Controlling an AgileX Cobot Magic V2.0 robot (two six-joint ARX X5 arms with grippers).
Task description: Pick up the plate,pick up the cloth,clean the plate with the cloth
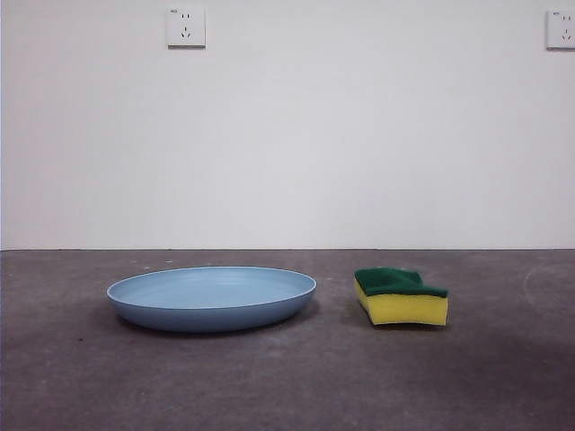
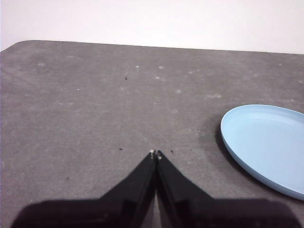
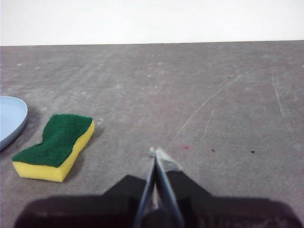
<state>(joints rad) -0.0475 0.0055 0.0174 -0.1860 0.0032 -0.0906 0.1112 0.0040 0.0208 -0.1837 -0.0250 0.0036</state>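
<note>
Mid-desk, well clear of every edge: plate (image 1: 212,297) and sponge (image 1: 401,296) lie near each other, untouched.
Left gripper (image 2: 155,154) and right gripper (image 3: 156,153) hang above bare desk, jaws together. Plate likely light, stiff, slick: take its raised rim. Sponge soft, compressible: pinch its yellow sides.

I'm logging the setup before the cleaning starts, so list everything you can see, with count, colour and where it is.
plate: one, light blue, flat on the table, beside the sponge, apart from it
sponge: one, yellow with green top, on the table
table: one, dark grey, scuffed
wall sockets: two, white, high on the wall
left claw: one, black, shut, empty, near the plate
right claw: one, black, shut, empty, near the sponge
</note>
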